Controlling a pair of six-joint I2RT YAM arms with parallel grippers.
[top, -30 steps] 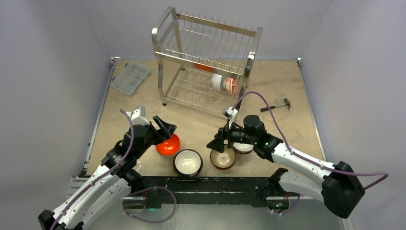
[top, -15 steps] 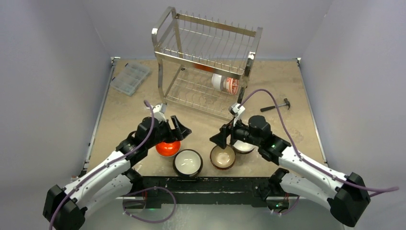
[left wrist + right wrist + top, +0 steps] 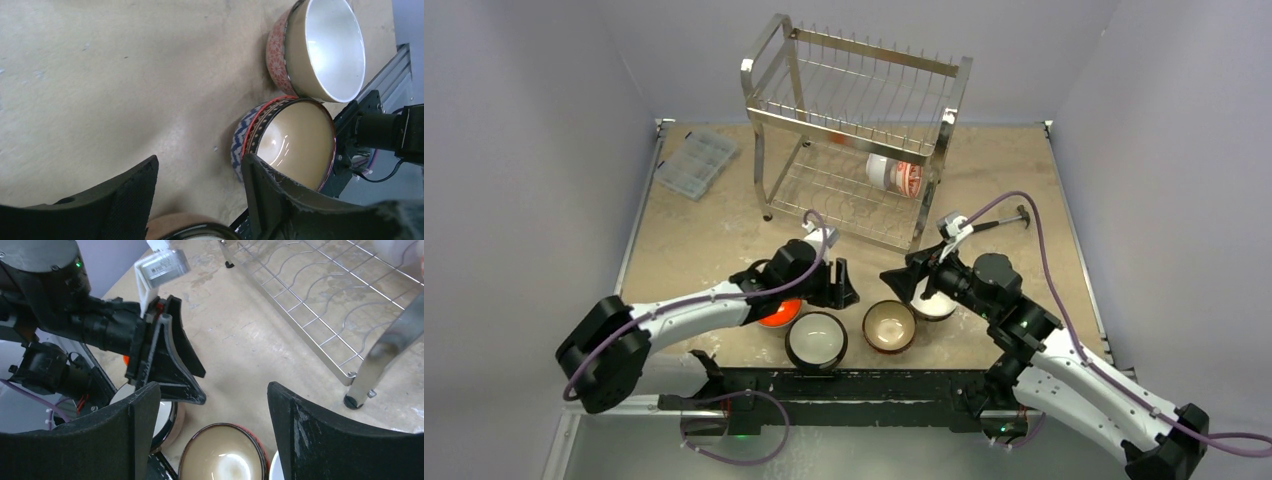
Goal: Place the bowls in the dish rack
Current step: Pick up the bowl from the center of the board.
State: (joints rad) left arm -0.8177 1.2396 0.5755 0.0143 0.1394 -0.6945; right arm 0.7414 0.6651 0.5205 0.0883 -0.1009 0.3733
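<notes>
The table is a flat slab with a mottled beige, stone-like surface. The dish rack, a tall two-tier frame of shiny steel wire with rows of upright prongs and four legs, stands at 12 o'clock on it. The left gripper has matte black wedge-shaped fingers. Its jaws stand moderately apart over bare table and grasp nothing. The right gripper, of the same build, has its jaws spread wide and is also empty. The compartment box, flat, rectangular and of clear plastic, lies at 10 o'clock. Two racked bowls, one white and one orange-red patterned, stand on edge at the 3 o'clock end of the lower tier. Round glazed bowls, some of them nested, sit in a row near the 6 o'clock edge. These are an orange-red bowl partly hidden by the left arm, a dark-rimmed bowl with a white interior, a dark-patterned bowl with a glossy beige interior nested in a blue zigzag bowl, and a beige bowl with a white interior nested in a red-patterned bowl touching it. The hammer lies at 2 o'clock.
</notes>
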